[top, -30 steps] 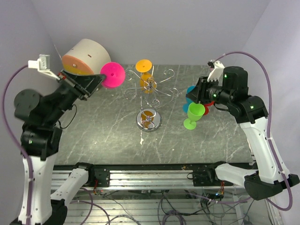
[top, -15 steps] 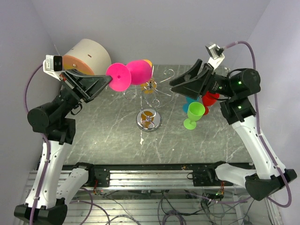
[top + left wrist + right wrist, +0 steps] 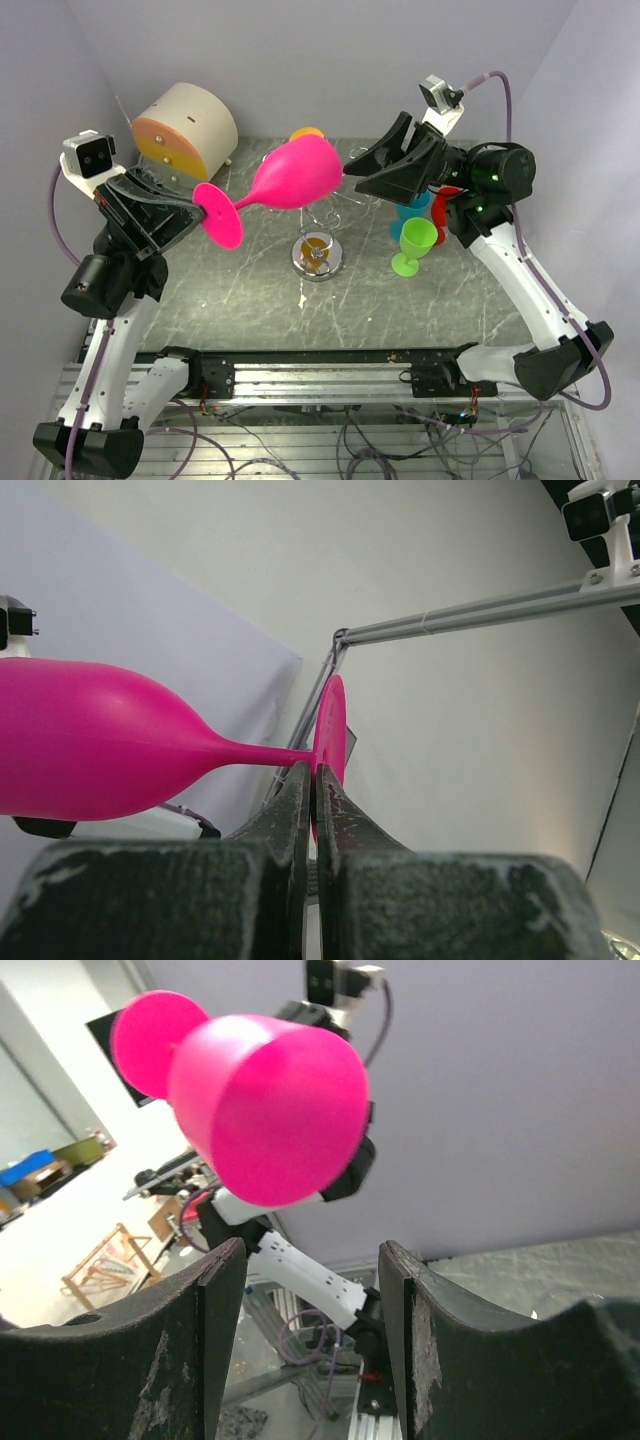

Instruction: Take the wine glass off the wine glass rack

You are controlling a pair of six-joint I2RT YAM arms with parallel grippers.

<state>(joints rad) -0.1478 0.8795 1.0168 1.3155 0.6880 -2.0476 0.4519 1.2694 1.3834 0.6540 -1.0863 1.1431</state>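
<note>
The pink wine glass [image 3: 295,172] lies nearly level in the air over the wine glass rack [image 3: 318,256], bowl to the right. My left gripper [image 3: 205,207] is shut on the edge of the glass's foot; the left wrist view shows the glass [image 3: 100,740] and the shut gripper [image 3: 313,772]. My right gripper [image 3: 350,170] is open and empty, tips close to the bowl's mouth. In the right wrist view the bowl [image 3: 265,1110] sits above and beyond the open gripper [image 3: 312,1260]. An orange glass [image 3: 307,133] shows behind the pink bowl.
A green glass [image 3: 415,245], a blue glass [image 3: 408,213] and a red glass [image 3: 447,203] stand on the table at the right, under my right arm. A cream drum with an orange face [image 3: 185,125] stands at the back left.
</note>
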